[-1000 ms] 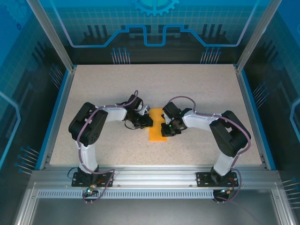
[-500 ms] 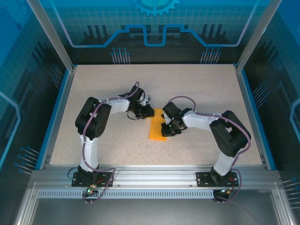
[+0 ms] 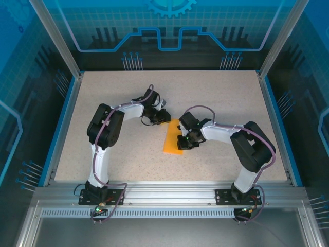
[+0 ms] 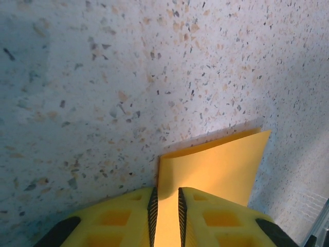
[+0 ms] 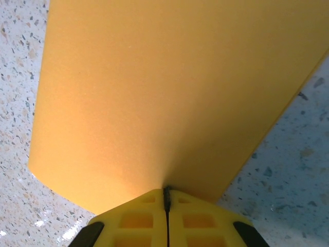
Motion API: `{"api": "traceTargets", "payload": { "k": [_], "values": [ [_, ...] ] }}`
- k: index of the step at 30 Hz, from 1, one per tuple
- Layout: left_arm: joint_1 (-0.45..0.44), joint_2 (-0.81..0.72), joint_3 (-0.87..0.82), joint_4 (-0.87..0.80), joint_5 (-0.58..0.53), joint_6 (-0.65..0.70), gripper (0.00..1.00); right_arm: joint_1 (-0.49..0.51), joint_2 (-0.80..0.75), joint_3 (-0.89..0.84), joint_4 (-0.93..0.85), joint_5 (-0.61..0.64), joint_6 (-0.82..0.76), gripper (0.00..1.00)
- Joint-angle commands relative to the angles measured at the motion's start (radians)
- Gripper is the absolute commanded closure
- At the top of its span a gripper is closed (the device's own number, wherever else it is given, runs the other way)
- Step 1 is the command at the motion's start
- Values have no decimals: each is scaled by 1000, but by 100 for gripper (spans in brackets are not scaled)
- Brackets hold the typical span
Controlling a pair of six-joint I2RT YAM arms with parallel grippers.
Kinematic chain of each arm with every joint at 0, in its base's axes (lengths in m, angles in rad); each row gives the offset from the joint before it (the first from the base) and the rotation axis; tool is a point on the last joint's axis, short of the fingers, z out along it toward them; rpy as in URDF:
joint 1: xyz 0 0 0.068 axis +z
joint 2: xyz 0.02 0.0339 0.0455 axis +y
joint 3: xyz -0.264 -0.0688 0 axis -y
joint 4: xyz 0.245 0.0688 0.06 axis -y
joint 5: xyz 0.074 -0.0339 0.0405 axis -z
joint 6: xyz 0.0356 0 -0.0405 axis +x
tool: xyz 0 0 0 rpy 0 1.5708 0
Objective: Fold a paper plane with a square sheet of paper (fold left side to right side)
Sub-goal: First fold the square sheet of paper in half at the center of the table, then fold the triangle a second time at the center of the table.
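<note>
The square sheet of paper [image 3: 172, 140] lies mid-table as a narrow bright orange strip, folded over on itself and slightly slanted. My right gripper [image 3: 181, 142] is at its right edge, shut on the paper [image 5: 169, 92]; in the right wrist view [image 5: 167, 193] the jaws are pressed together on the sheet's edge. My left gripper [image 3: 163, 118] sits at the strip's far left corner. In the left wrist view [image 4: 167, 198] its jaws stand a narrow gap apart, with the orange paper [image 4: 216, 170] showing through the gap and beyond the fingertips. No finished paper plane is in view.
The speckled beige tabletop [image 3: 221, 98] stretches bare around the paper, bounded by blue rails and the aluminium frame. Both arms bend inward over the table's middle, close to each other.
My left gripper has swung from the strip's left side up to its far corner. The paper has tilted a little. The right gripper has held still.
</note>
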Motion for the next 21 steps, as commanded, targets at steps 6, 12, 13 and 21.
{"api": "traceTargets", "payload": {
  "k": [6,12,13,21],
  "values": [
    [46,-134,-46,-19,-41,37,73,-49,24,-52,-182,94,-51,93],
    [46,-297,-174,-18,-28,28,72,-53,-75,-63,-50,-14,-58,89],
    [46,-320,-203,-11,-20,18,72,-53,-101,-63,-25,-28,-54,87],
    [-7,-360,-341,88,105,-75,74,-138,-294,-152,65,-1,-43,61]
  ]
}}
